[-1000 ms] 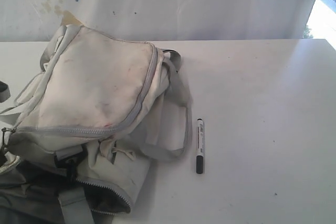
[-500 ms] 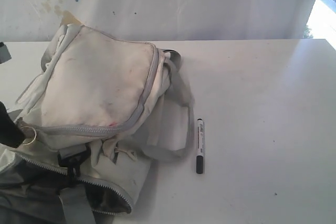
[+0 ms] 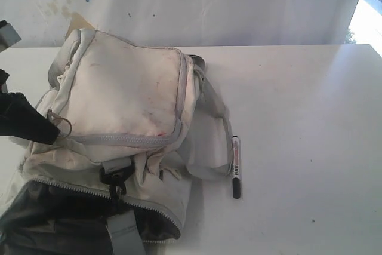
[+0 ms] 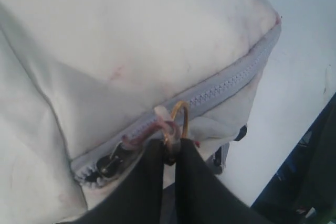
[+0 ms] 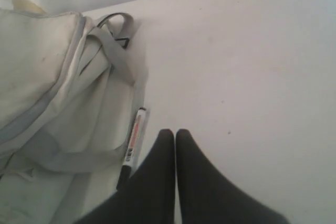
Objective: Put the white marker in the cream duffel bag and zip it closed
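The left fingers (image 4: 152,174) are clamped on the zipper pull (image 4: 176,124) at the bag's (image 3: 125,94) left side. The bag has slid right since the earlier frame. Its strap (image 3: 209,173) now touches the marker (image 3: 236,165), which lies tilted on the desk (image 3: 298,117), nudged right. The right fingers (image 5: 165,153) are pressed together near the marker.

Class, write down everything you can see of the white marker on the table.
The marker is a slim white barrel with dark and reddish print, a black cap at the end nearer the exterior camera. It looks like smooth plastic, capped. It lies flat on the white table, outside the bag, right beside its grey strap; whether they touch is unclear. Nothing grips it.
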